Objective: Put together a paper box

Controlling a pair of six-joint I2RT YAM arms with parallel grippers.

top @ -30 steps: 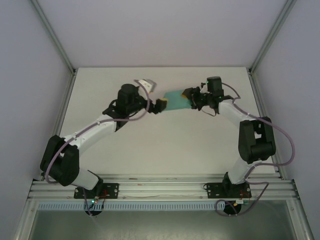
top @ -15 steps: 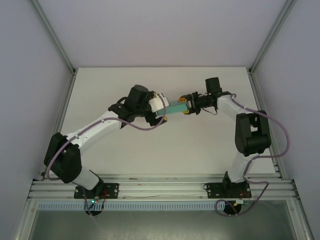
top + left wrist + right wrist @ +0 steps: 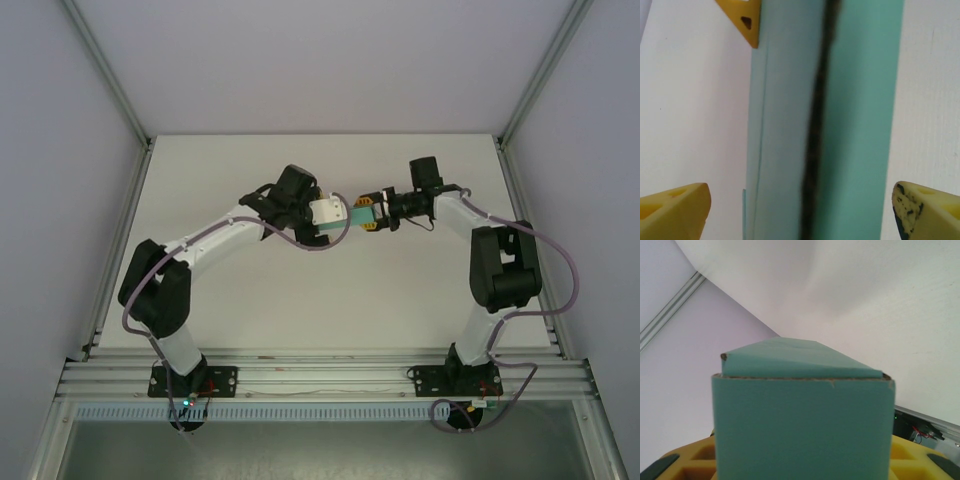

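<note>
The paper box (image 3: 356, 214) is a small teal card box held off the table at mid-back, between the two grippers. My right gripper (image 3: 376, 212) is shut on its right end. In the right wrist view the paper box (image 3: 802, 425) stands up between the yellow fingers (image 3: 690, 460) of the right gripper (image 3: 802, 467), its top flap folded over. My left gripper (image 3: 333, 216) is at the box's left end. In the left wrist view the paper box (image 3: 840, 125) runs up between the left gripper's (image 3: 800, 210) open yellow fingertips (image 3: 675, 210), a dark seam down its middle.
The white table (image 3: 320, 290) lies below, with grey walls and aluminium posts (image 3: 110, 80) around it. A yellow finger of the right gripper (image 3: 742, 17) shows at the far end of the box in the left wrist view.
My left arm has swung right and its gripper has come up to the box's left end, jaws now either side of it. The right gripper turned the box edge-on and then held still.
</note>
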